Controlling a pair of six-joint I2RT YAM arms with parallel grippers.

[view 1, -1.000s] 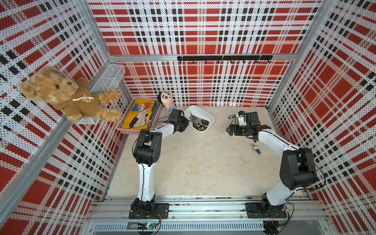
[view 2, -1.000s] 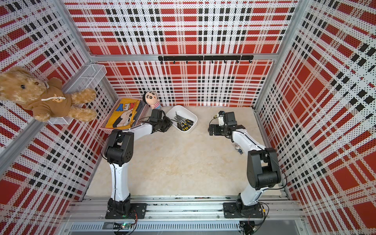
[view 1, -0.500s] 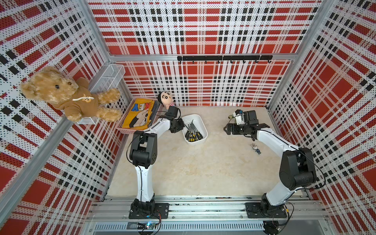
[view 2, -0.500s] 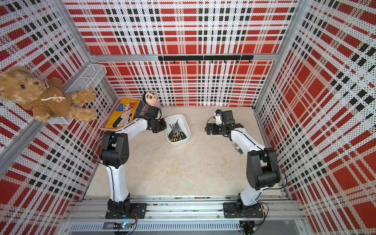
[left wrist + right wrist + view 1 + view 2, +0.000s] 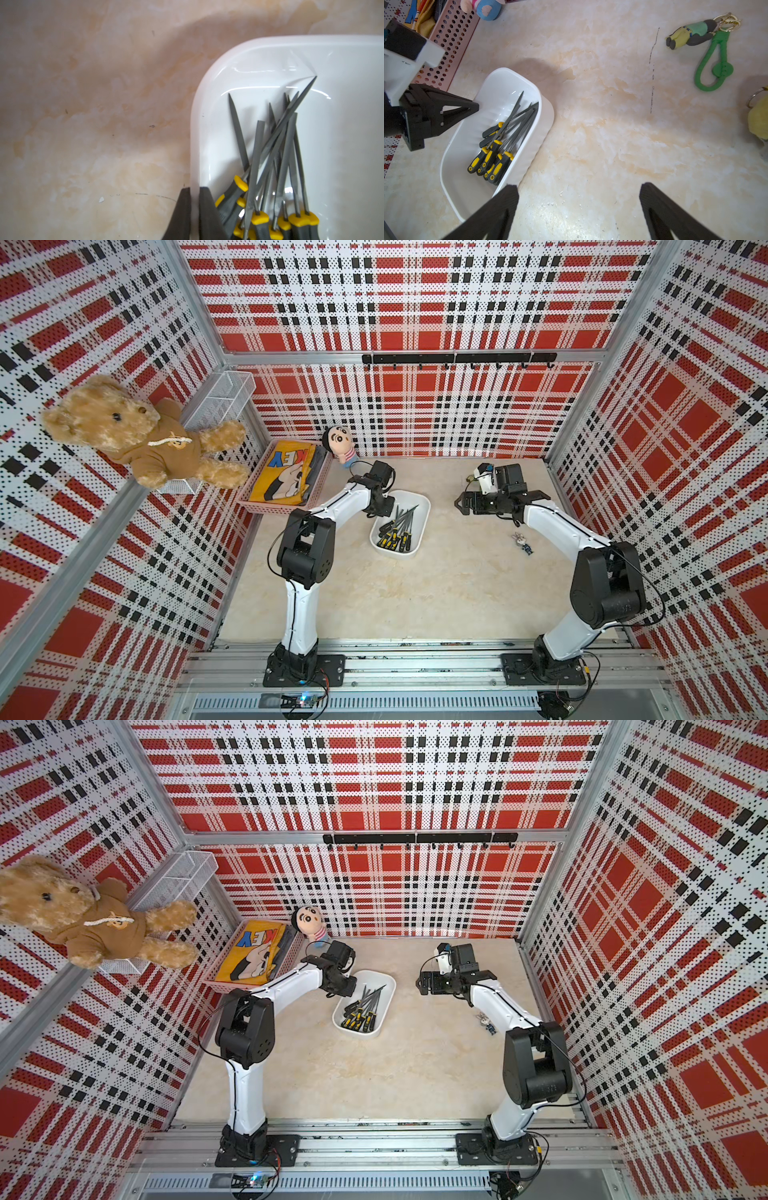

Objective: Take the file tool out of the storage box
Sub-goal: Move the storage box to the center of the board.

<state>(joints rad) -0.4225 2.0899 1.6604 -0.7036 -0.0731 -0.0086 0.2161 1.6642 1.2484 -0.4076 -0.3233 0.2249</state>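
The storage box [image 5: 422, 523] [image 5: 387, 997] is a shallow white tub lying slantwise on the beige table, near the back and left of centre. Several file tools [image 5: 395, 526] [image 5: 362, 1006] with grey blades and black-yellow handles lie piled inside it [image 5: 270, 155] [image 5: 506, 135]. My left gripper [image 5: 380, 512] [image 5: 194, 189] is shut on the box's rim [image 5: 195, 135], one finger inside the wall and one outside. My right gripper [image 5: 459, 504] [image 5: 578, 193] hangs open and empty over bare table to the right of the box.
A pink perforated basket [image 5: 274, 508] with a yellow cloth stands at the back left, a small doll [image 5: 340, 445] beside it. Keychain figures [image 5: 524, 542] [image 5: 691, 33] lie on the table's right part. A teddy bear and wire basket hang on the left wall.
My left gripper has dragged the storage box by its rim toward the front and turned it. My right gripper has drifted a little leftward, still open.
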